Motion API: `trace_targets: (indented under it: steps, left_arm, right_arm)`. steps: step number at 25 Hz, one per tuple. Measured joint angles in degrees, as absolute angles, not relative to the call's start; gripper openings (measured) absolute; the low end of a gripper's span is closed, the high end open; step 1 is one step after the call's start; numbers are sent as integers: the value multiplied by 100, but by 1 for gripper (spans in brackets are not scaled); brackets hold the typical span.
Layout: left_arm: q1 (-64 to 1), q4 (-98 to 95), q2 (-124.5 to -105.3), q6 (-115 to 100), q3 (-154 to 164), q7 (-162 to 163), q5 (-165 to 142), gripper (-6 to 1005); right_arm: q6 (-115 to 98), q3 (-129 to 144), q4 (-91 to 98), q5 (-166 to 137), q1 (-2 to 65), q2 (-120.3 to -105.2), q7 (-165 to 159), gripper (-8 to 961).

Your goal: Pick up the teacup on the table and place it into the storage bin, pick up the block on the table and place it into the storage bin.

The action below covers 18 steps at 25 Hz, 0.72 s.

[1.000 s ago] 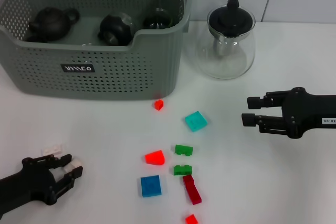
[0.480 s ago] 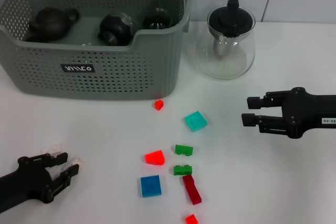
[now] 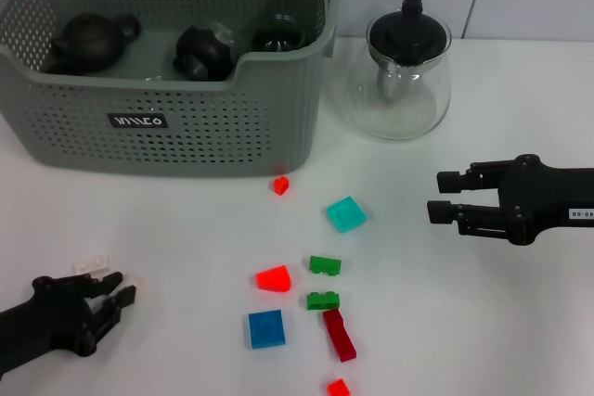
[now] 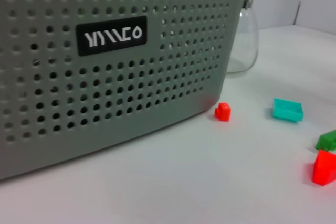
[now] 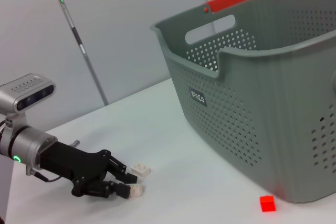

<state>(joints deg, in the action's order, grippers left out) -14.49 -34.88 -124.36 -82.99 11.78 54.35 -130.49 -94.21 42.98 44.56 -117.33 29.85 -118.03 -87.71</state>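
The grey-green storage bin (image 3: 186, 141) fills the back left and holds three dark tea vessels (image 3: 88, 39). No teacup shows on the table. A small white block (image 3: 91, 266) lies at the front left. My left gripper (image 3: 119, 287) lies low just in front of it, open, with a pale bit at one fingertip. The right wrist view shows that gripper (image 5: 126, 180) beside the white block (image 5: 140, 170). Several coloured blocks are scattered mid-table, among them a teal one (image 3: 345, 214) and a blue one (image 3: 266, 328). My right gripper (image 3: 444, 194) hangs open at the right, holding nothing.
A clear glass teapot (image 3: 401, 81) with a black lid stands right of the bin. A tiny red block (image 3: 280, 185) lies by the bin's front corner. Red (image 3: 274, 277), green (image 3: 325, 265) and dark red (image 3: 340, 335) blocks lie near the table's middle front.
My left gripper has barely moved and its fingers have narrowed. The white block stays where it was. The right arm has not moved.
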Motion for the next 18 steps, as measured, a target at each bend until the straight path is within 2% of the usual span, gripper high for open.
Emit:
trace_targets:
  steps: [4, 11, 15, 18]
  left_arm:
    - [-1463, -3561, -12429, -8312, 1193, 5635, -13051, 302]
    - [-1466, -3733, -12424, -8497, 1209, 5940, -13113, 152]
    - [-1517, -4050, -12398, -8900, 1204, 6480, -13278, 152]
    - [-1604, -4239, -12287, -9468, 1182, 7090, -13300, 151]
  right_arm:
    - [-9422, 4297, 4456, -11733, 2987, -11803, -8771, 519]
    - [-9423, 4298, 4456, -11724, 2988, -11804, -8771, 520]
    - [-9424, 4298, 4456, -11723, 2997, -11803, -8771, 520]
    - [-9422, 4297, 4456, -11724, 3015, -11803, -8771, 520]
